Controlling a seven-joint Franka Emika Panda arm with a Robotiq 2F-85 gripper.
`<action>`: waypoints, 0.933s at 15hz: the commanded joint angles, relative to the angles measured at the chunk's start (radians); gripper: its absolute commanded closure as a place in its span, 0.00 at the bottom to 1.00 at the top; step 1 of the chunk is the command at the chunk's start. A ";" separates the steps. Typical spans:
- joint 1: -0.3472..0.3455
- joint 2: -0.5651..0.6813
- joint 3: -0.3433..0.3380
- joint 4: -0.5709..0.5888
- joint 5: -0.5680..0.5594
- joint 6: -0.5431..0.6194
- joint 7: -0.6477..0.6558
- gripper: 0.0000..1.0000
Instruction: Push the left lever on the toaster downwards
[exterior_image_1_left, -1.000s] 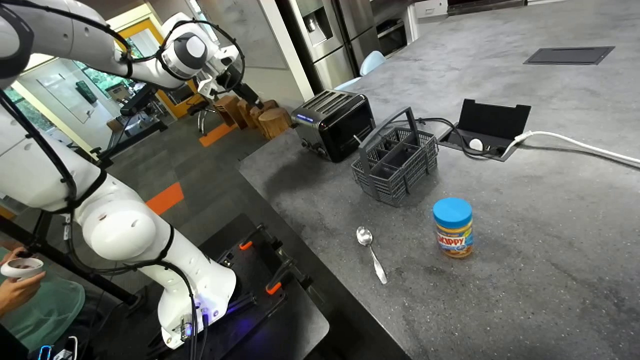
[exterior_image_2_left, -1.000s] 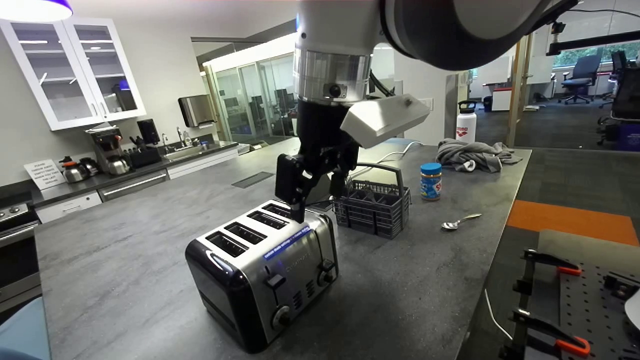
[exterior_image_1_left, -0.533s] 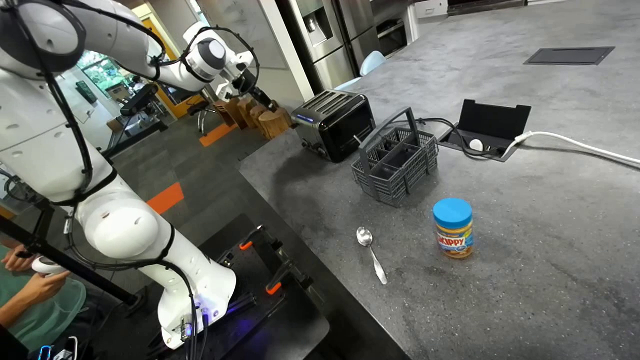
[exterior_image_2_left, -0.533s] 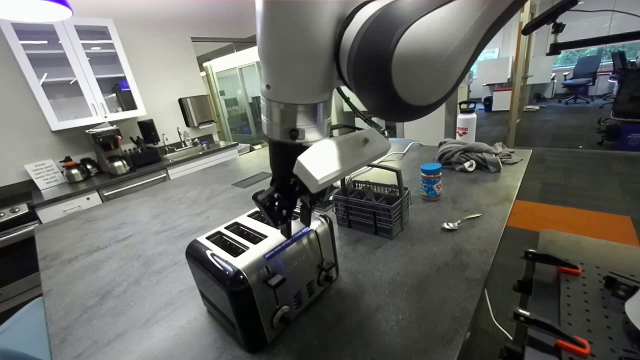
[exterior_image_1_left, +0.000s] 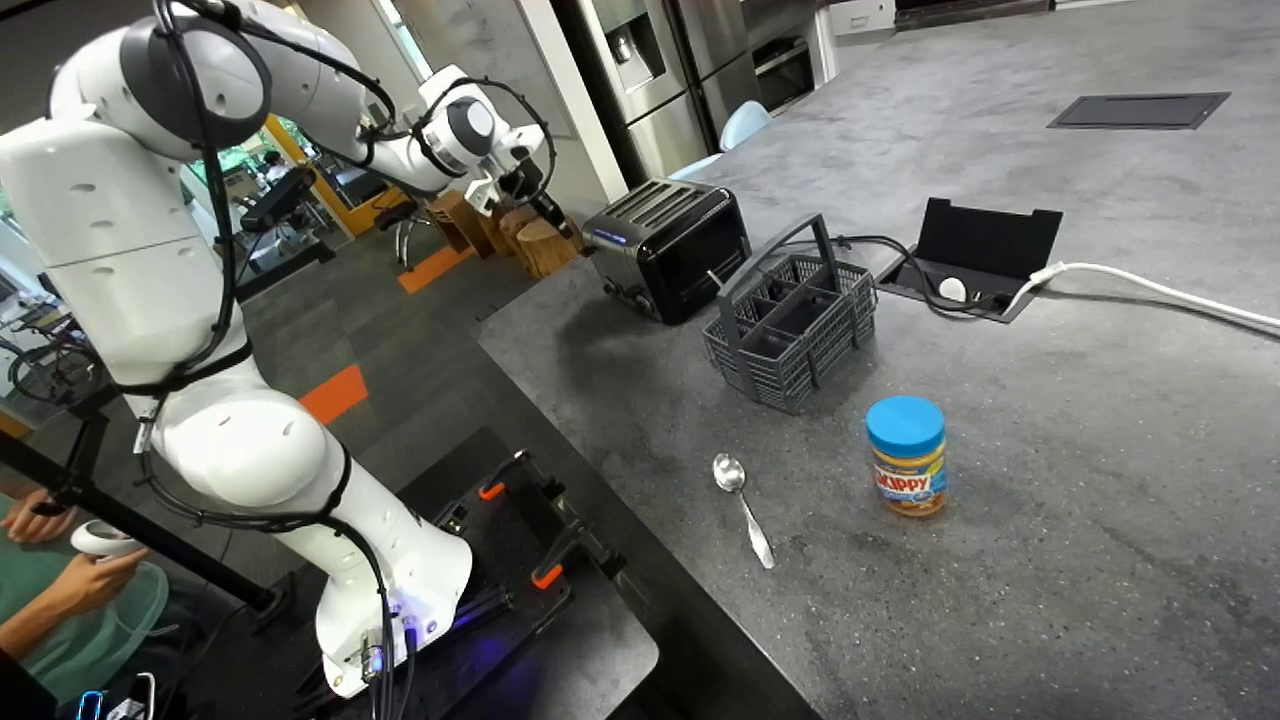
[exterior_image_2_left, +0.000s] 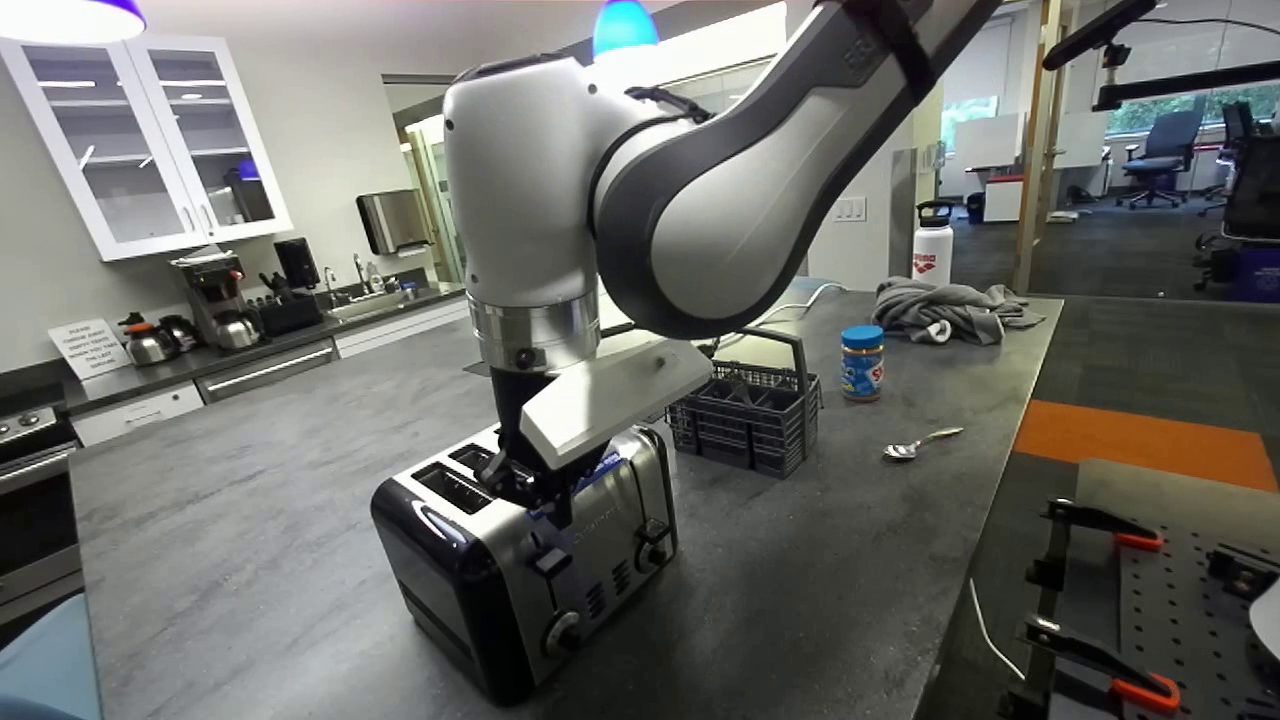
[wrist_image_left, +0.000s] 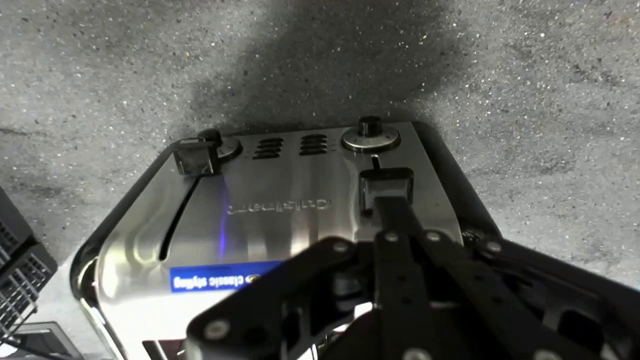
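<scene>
There is one toaster, and the wrist view gives two levers, two knobs, two stacks of vents and one blue label on it. There is one robot arm with one gripper. Both exterior views show one caddy with one handle, one jar with one lid, one spoon and two clamps. In an exterior view there are also one gray towel, one white bottle, one coffee maker, one sign and one wall cabinet with two glass doors.

On the counter, the caddy stands between toaster and jar — the spoon near the jar.
</scene>
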 joint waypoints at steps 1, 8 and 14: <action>0.045 0.043 -0.040 0.059 0.040 -0.038 -0.009 1.00; 0.064 0.073 -0.068 0.071 0.090 -0.029 -0.018 1.00; 0.065 0.106 -0.076 0.091 0.103 -0.011 -0.030 1.00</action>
